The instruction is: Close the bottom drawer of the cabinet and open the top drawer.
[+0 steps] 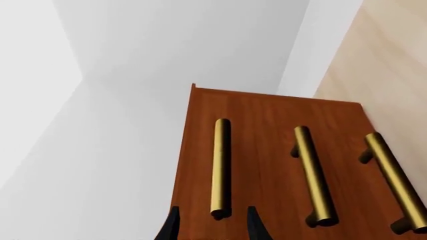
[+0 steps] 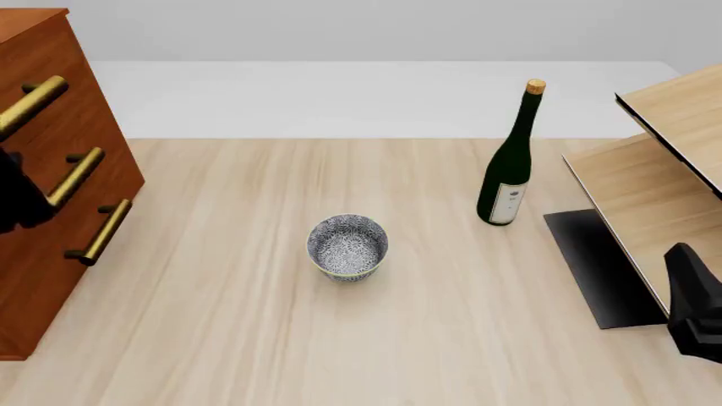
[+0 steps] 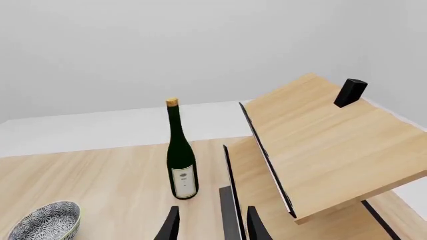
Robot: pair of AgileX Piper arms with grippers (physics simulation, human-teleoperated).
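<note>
The reddish-brown cabinet (image 2: 40,38) stands at the table's left edge. Its three drawer fronts look level with one another in the left wrist view. My left gripper (image 1: 213,230) is open, its dark fingertips (image 1: 172,227) on either side of the near end of the top drawer's brass handle (image 1: 221,167), close to it. The bottom drawer's handle (image 1: 397,182) is the farthest from those fingers and the lowest one in the front view (image 2: 100,232). My right gripper (image 3: 213,227) hangs open and empty at the table's right side (image 2: 691,300), far from the cabinet.
A green wine bottle (image 2: 510,165) stands right of centre, and a patterned bowl (image 2: 347,245) sits mid-table. A pale wood shelf unit (image 2: 654,182) with tilted boards fills the right edge, above a black mat (image 2: 598,266). My left arm (image 2: 13,199) shows dark against the cabinet front.
</note>
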